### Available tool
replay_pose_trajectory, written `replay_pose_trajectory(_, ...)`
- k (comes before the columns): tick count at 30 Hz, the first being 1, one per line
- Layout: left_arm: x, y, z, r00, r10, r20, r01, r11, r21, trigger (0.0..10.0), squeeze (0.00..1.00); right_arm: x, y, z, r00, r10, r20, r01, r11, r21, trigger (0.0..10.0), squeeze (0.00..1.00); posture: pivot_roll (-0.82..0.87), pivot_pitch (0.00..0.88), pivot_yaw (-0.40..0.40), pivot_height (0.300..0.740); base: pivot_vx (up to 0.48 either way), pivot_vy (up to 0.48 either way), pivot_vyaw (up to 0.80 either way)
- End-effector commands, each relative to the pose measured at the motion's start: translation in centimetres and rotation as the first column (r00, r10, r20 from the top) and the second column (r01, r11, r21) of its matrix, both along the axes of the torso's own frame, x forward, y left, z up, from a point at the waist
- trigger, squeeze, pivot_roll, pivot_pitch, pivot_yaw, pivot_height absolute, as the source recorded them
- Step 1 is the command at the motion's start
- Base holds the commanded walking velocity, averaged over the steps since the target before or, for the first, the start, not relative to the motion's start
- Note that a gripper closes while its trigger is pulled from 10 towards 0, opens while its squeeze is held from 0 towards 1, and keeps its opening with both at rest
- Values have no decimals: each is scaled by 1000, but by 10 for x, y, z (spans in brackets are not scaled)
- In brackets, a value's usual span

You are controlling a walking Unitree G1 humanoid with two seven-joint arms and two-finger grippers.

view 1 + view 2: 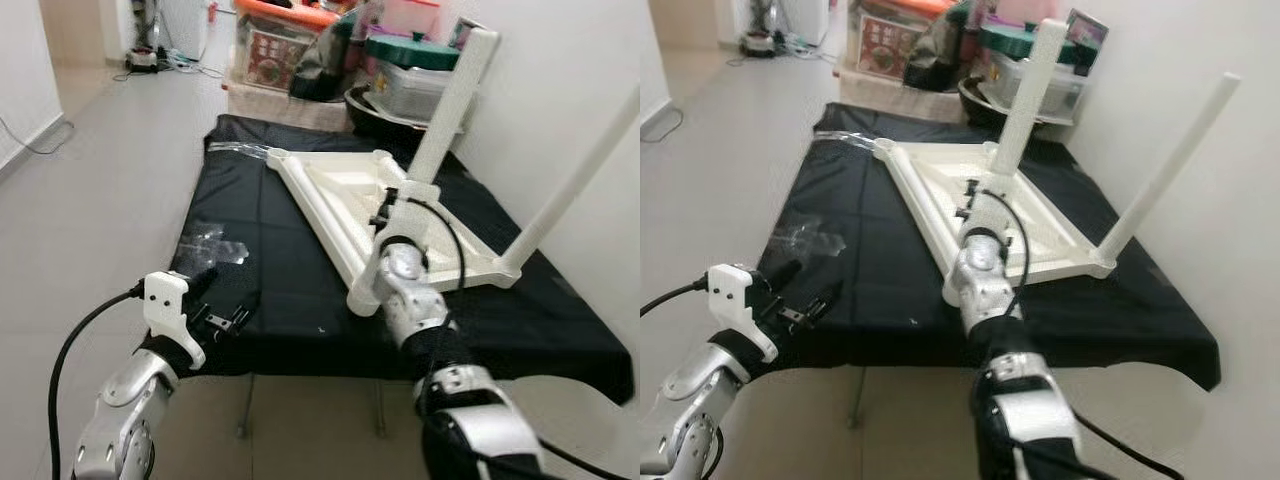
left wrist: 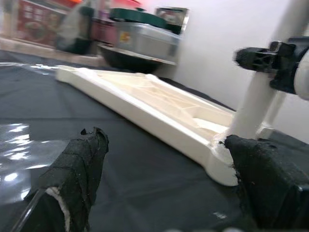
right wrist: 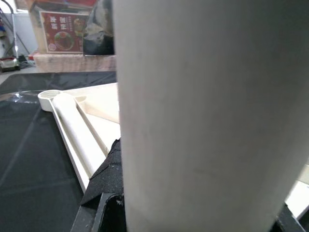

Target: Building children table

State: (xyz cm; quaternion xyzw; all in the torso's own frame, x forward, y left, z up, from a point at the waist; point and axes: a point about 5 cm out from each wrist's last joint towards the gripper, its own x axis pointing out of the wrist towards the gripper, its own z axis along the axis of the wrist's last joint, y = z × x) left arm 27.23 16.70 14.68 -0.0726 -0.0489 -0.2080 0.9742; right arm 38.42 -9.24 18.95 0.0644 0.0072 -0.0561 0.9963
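Upside down on the black-clothed table [image 1: 250, 280]: a white tabletop [image 1: 330, 195], lying flat with its ribbed underside up, turned so one corner points at the robot. Set toward the table's right half, close to the wall [image 1: 560, 90].

Standing in that near corner: a white leg [image 1: 455, 95], upright, its lower stretch hidden behind the right arm in the head views. Clamped partway up it: the right hand [image 1: 392, 203], both black fingers closed against the round shaft (in the right wrist view, the leg seen pressed between them, with the tabletop's rail running off behind).

Upright in the right-hand corner, beside the wall: a second leg [image 1: 585, 165], apart from either hand.

At the far-left corner of the tabletop: a round socket [image 1: 275, 155].

Low over the near-left edge of the table: the left hand [image 1: 225, 320], spread wide with nothing between the fingers [image 2: 77, 169], aimed across the cloth at the near corner and well apart from it.

Flat on the cloth just ahead of the left hand: a crumpled sheet of clear plastic [image 1: 215, 240].

Beyond the far end of the table: stacked boxes [image 1: 280, 50] and a dark bowl [image 1: 385, 115].
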Motion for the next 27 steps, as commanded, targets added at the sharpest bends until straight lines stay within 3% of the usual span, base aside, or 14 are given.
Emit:
replay_pose_trajectory(1, 0, -4, 1, 1000, -30, -3, 30, 1000, 2, 10000, 0, -9, 25, -24, 970, 227, -82, -227, 974, 5, 10000, 765, 179, 0, -214, 740, 0, 0, 0)
replay_pose_trajectory(3, 1, -5, 1, 1000, -31, -2, 31, 1000, 2, 10000, 0, -10, 29, -16, 956, 292, -27, -291, 956, 15, 10000, 765, 177, 0, -214, 740, 0, 0, 0)
replay_pose_trajectory(4, 1, -5, 1, 1000, -30, -1, 30, 1000, 0, 10000, 0, -9, 29, -9, 947, 321, 10, -321, 947, 16, 10000, 1000, 183, 0, -219, 740, 0, 0, 0)
replay_pose_trajectory(8, 1, -5, 1, 1000, -25, 1, 25, 1000, -2, 10000, 0, -4, 24, 1, 935, 351, 40, -353, 935, 26, 10000, 973, 185, 0, -222, 740, 0, 0, 0)
replay_pose_trajectory(9, 1, -5, 1, 1000, -22, 2, 22, 1000, -4, 10000, 0, -2, 23, 12, 897, 433, 93, -436, 900, 9, 10000, 0, 185, 0, -222, 740, 0, 0, 0)
replay_pose_trajectory(13, 1, -5, 1, 1000, -21, 4, 21, 1000, -7, 10000, 0, -4, 20, 33, 702, 688, 186, -687, 722, -77, 10000, 0, 188, 0, -224, 740, 0, 0, 0)
replay_pose_trajectory(17, 2, -5, 2, 1000, -22, 5, 22, 1000, -8, 10000, 0, -5, 19, 37, 593, 783, 188, -780, 616, -107, 10000, 0, 188, 0, -224, 740, 0, 0, 0)
replay_pose_trajectory(18, 2, -5, 2, 1000, -23, 6, 23, 1000, -9, 10000, 0, -7, 21, 34, 485, 861, 153, -851, 505, -144, 5098, 0, 200, 0, -233, 740, 0, 0, 0)
replay_pose_trajectory(19, 2, -5, 2, 1000, -23, 6, 23, 1000, -9, 10000, 0, -7, 21, 34, 485, 861, 153, -851, 505, -144, 5098, 0, 200, 0, -233, 740, 0, 0, 0)
replay_pose_trajectory(20, 2, -5, 2, 1000, -23, 6, 24, 1000, -9, 10000, 0, -8, 23, 29, 426, 898, 108, -886, 439, -148, 2118, 0, 200, 0, -233, 740, 0, 0, 0)
replay_pose_trajectory(23, 2, -4, 2, 1000, -22, 6, 22, 1000, -9, 10000, 0, -2, 27, 19, 490, 871, 35, -860, 490, -141, 0, 0, 214, 0, -244, 740, 0, 0, 0)
replay_pose_trajectory(24, 2, -4, 2, 1000, -21, 6, 21, 1000, -9, 10000, 0, 4, 29, 12, 564, 825, -29, -819, 555, -146, 0, 0, 214, 0, -244, 740, 0, 0, 0)
replay_pose_trajectory(25, 1, -3, 2, 1000, -17, 6, 17, 1000, -9, 10000, 0, 14, 22, 5, 747, 658, -97, -664, 733, -145, 0, 0, 215, 0, -244, 740, 0, 0, 0)
replay_pose_trajectory(27, 1, -3, 2, 1000, -17, 6, 17, 1000, -9, 10000, 0, 14, 22, 5, 747, 658, -97, -664, 733, -145, 0, 0, 215, 0, -244, 740, 0, 0, 0)
